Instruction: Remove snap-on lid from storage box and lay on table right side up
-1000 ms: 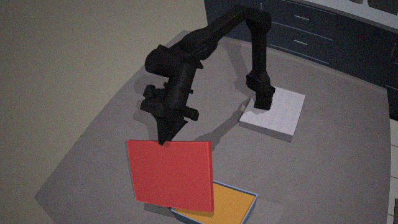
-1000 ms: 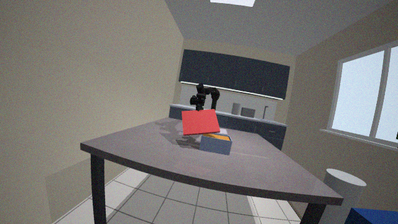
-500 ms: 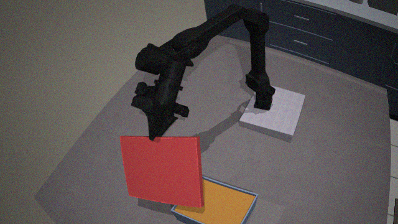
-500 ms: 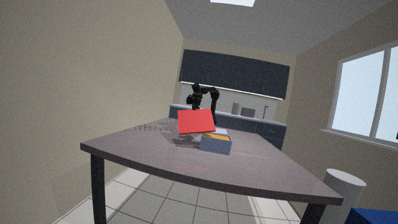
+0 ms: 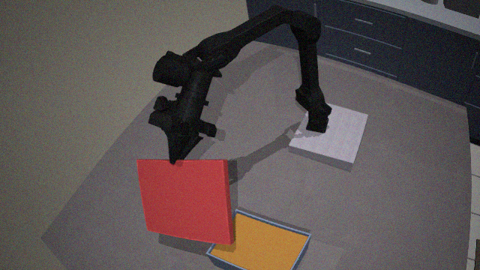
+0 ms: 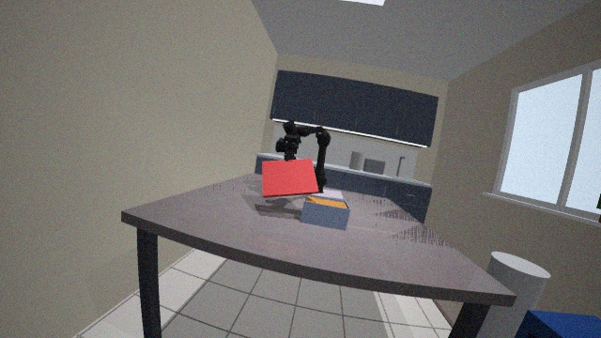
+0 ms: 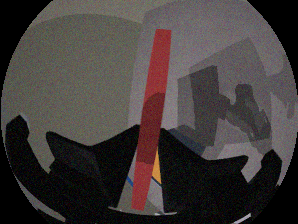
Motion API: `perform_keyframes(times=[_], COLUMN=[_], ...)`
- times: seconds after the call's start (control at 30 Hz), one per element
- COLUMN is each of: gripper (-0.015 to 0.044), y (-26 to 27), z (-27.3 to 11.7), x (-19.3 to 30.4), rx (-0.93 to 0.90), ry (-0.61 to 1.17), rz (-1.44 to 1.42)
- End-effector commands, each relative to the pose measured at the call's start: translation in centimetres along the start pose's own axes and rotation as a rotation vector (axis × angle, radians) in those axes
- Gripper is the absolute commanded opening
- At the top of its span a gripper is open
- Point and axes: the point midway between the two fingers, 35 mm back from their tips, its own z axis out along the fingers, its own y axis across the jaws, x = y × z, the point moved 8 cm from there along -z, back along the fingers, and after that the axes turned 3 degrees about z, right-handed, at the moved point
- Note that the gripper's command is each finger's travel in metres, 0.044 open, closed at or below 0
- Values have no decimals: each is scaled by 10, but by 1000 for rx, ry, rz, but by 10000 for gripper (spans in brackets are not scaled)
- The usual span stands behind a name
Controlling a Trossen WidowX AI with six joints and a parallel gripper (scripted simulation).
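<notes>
The red lid hangs steeply tilted in the air, its broad red face toward the top and exterior views. My gripper points down and is shut on the lid's upper edge. The storage box stands upright and open on the table, with blue walls and an orange inside. The lid is off the box, up and to its left in the top and exterior views. Its lower right corner hides the box's near-left rim in the top view. The lid's underside is hidden there.
A white slab lies under the arm's base, behind the box. The lid's shadow falls on the table left of the box. The table's left edge runs beyond the lid, with a beige wall past it.
</notes>
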Motion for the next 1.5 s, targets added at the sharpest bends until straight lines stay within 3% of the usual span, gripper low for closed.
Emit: perform_keyframes(times=[0.0,1.47], gripper=[0,0], y=[4,8], z=[-3,-6], x=[-10,-97], rx=[-14,-14], ry=[2,-4], rz=[-7,-14])
